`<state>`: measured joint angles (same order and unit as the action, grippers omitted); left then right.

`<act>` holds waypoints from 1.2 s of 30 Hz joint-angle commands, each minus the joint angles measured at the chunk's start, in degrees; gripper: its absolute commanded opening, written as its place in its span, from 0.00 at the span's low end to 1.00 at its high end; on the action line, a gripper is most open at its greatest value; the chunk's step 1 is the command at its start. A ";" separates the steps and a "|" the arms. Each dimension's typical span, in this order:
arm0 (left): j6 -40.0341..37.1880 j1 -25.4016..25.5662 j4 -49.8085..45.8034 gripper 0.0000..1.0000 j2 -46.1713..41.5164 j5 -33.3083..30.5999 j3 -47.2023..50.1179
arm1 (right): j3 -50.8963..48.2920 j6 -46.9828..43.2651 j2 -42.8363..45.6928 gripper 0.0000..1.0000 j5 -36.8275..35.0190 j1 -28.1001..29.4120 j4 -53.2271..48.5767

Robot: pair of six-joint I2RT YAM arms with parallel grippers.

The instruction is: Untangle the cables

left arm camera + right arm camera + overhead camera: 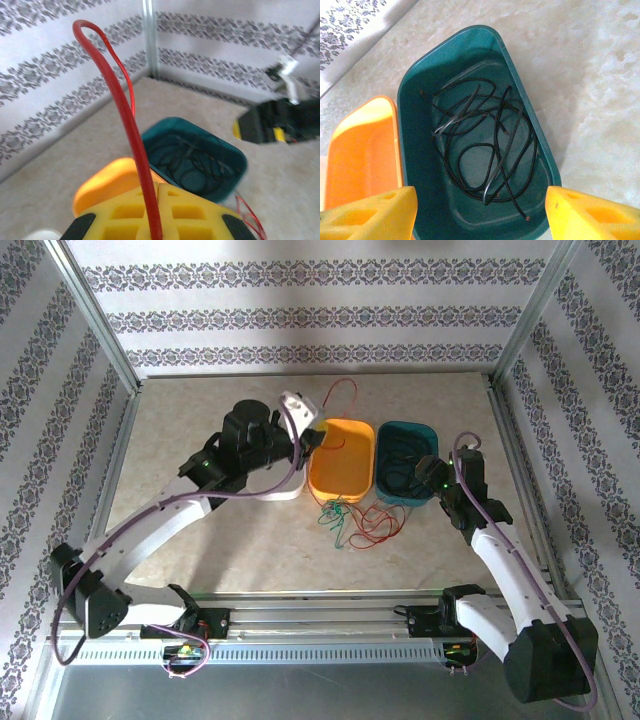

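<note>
Overhead, the left gripper (312, 435) sits by the far left corner of an oblong orange plastic tray (350, 466). Its yellow jaws are pressed together on a thin red cable (347, 382). In the left wrist view that red cable (133, 135) rises from between the closed jaws of the left gripper (156, 200) and bends over in a narrow loop high above them.

Just beside the orange tray, on its right, stands an oblong teal plastic tray (405, 425). Several thin black cables (400, 455) lie loosely coiled on its floor. The right gripper (428, 473) hangs over the near end of this tray. In the right wrist view its jaws are spread wide and hold nothing, with the teal tray (415, 125) and the crossing black cables (495, 150) below the gap of the right gripper (480, 215).

On the beige marbled worktop (260, 550), just in front of the two trays, lies a small tangle of thin green and red cables (350, 516), looped through one another.
</note>
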<state>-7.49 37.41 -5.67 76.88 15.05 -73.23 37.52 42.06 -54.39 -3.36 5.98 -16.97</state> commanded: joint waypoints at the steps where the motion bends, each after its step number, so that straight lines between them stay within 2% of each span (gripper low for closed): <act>1: 0.94 -2.30 8.88 0.00 5.05 1.50 -3.45 | -0.51 0.18 1.15 0.68 0.92 -0.26 0.53; 6: 0.94 -4.35 11.85 0.00 12.14 2.58 -5.84 | -1.26 0.26 1.98 0.68 1.51 -0.27 0.12; 9: 3.47 -4.61 12.80 0.00 15.41 4.64 -5.00 | -1.65 0.12 2.36 0.68 1.78 -0.27 -0.03; 13: 8.99 -4.62 15.45 0.00 17.50 6.36 -1.03 | -1.75 -0.45 2.30 0.68 2.64 -0.26 -0.38; 16: 12.50 -4.62 17.62 0.00 17.33 3.59 3.95 | -1.49 -1.09 1.80 0.68 3.53 -0.27 -0.72; 18: 13.73 -4.61 16.45 0.00 17.67 2.18 6.33 | -1.14 -1.50 1.24 0.68 3.84 -0.31 -1.08; 22: 15.45 -4.54 12.80 0.00 19.99 4.00 8.37 | -0.45 -2.05 0.29 0.68 4.44 -0.35 -1.13; 32: 15.05 -4.58 1.78 0.01 30.22 5.83 -0.42 | 0.42 -4.48 -0.50 0.68 9.60 -0.09 -1.22; 34: 14.96 -4.54 0.77 0.27 31.53 6.10 -2.29 | -0.19 -4.96 -0.16 0.68 11.26 0.41 -1.56; 35: 14.83 -4.53 1.00 0.44 31.55 6.15 -2.65 | -0.70 -5.13 0.20 0.68 12.03 0.96 -1.81; 36: 14.51 -4.54 1.66 0.53 31.15 6.26 -2.64 | -1.26 -5.51 0.61 0.68 13.02 1.58 -1.89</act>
<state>6.92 33.26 -2.04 108.64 19.92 -73.54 36.47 38.59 -54.83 5.96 6.39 -17.85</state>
